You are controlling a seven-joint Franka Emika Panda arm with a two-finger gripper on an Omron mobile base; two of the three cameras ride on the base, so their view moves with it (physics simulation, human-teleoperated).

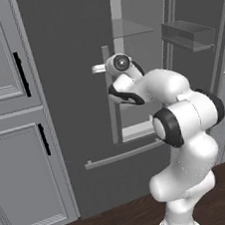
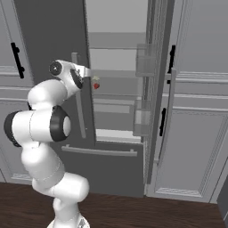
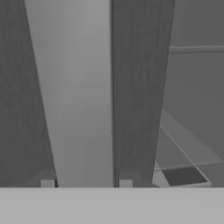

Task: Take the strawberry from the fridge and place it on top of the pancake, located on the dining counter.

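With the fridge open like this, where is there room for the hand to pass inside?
The fridge stands open on its right half. The free way in is the gap between the left door's bar handle and the open right door's bins. The shelf beside the strawberry looks bare. It is tight at the handle, where the gripper sits.

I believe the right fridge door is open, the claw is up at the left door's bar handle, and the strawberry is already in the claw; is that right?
Not quite: the strawberry is not in the claw. The right base view shows it on a shelf inside the fridge, beyond the handle. The rest holds: the right door is open and the claw is at the left door's bar handle.
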